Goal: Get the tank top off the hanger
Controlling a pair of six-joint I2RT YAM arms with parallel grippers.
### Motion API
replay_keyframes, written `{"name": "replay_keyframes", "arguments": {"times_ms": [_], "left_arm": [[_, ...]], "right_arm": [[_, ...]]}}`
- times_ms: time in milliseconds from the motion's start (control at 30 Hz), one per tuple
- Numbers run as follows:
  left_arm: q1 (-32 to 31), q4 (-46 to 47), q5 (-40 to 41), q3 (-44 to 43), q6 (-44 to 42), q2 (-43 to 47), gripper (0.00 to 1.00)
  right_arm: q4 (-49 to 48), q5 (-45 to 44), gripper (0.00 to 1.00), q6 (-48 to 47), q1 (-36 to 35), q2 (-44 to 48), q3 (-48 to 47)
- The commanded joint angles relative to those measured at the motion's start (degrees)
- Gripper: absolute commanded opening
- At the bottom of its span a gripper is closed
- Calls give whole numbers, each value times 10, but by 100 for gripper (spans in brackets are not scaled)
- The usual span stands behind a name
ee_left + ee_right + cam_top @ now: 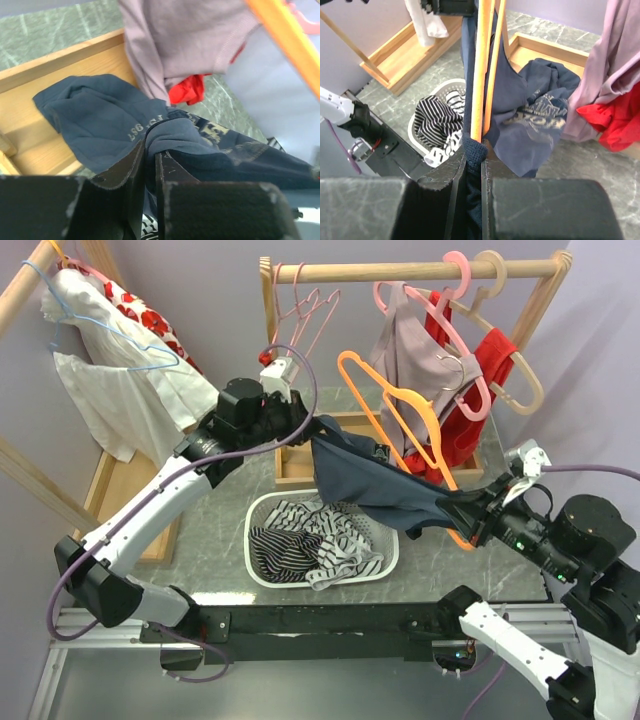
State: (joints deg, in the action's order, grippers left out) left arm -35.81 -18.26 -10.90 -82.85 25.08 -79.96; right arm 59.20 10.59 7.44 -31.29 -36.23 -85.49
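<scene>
L gripper (311, 430) pinched shut on navy tank top (380, 480); R gripper (470, 516) clamps fabric beside orange hanger (410, 400) end. I see top stretched btwn them, above near-center basket (250, 535).

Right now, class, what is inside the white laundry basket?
Crumpled black-and-white striped clothes fill the white laundry basket. They cover its floor, and the navy tank top stretched above hides part of its far rim.
</scene>
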Motion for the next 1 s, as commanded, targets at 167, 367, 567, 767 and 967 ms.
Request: {"name": "replay_keyframes", "arguments": {"times_ms": [167, 367, 567, 767, 967], "left_arm": [[-89, -30, -22, -15, -70, 6, 18], [-111, -41, -26, 22, -58, 40, 25], [-118, -59, -3, 75, -65, 66, 60], [-118, -10, 42, 126, -37, 48, 81], [-118, -2, 70, 94, -16, -50, 93]], "right_arm": [[-132, 3, 0, 6, -4, -38, 26], [-161, -42, 0, -4, -4, -80, 46], [-209, -105, 0, 24, -4, -118, 47], [-240, -149, 0, 37, -4, -142, 37], [-234, -183, 0, 44, -3, -154, 34]]}}
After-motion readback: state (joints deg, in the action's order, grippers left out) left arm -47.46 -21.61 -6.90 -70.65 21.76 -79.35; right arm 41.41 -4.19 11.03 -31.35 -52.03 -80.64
